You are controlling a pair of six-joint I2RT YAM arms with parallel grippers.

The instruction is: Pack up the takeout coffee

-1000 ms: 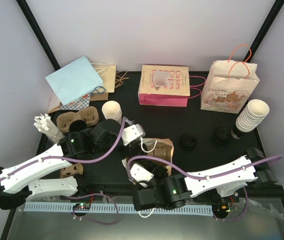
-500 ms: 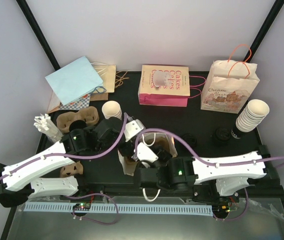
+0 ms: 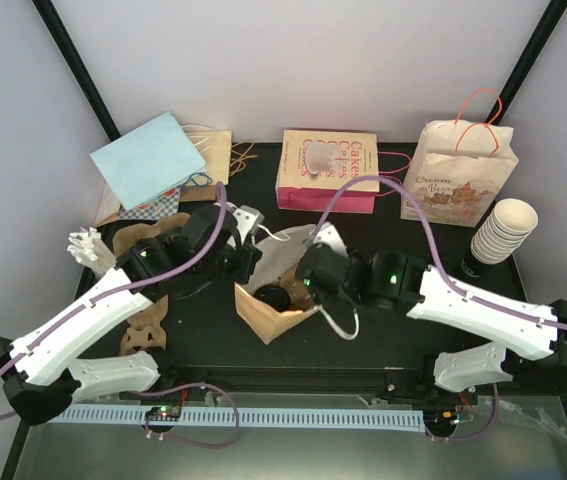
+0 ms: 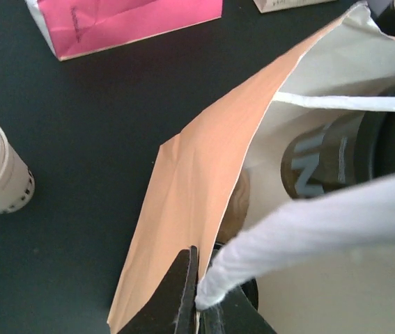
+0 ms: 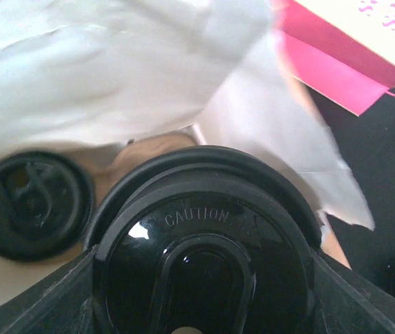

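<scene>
Takeout coffee: black lid with CAUTION lettering fills the right wrist view. The cup under it is hidden. It sits at the open mouth of the brown paper bag; can't tell if it is past the rim. White bag lining shows around it.

Right tool is clamped around the takeout coffee, fingers on both sides of the lid, reaching into the bag mouth from the bag's right.

A second black lid lies inside the bag, on its floor, left of the held one in the wrist view.

Left tool is clenched on the bag's white handle, at the bag's left edge, holding the mouth open. The bag lies tilted on the black tabletop, mouth facing up and back.

Behind the bag: pink Cakes bag. Far right of the bag: cream printed bag and a stack of cups. Left of the bag: pulp carriers, partly under the left arm. Back left: light blue bag.
</scene>
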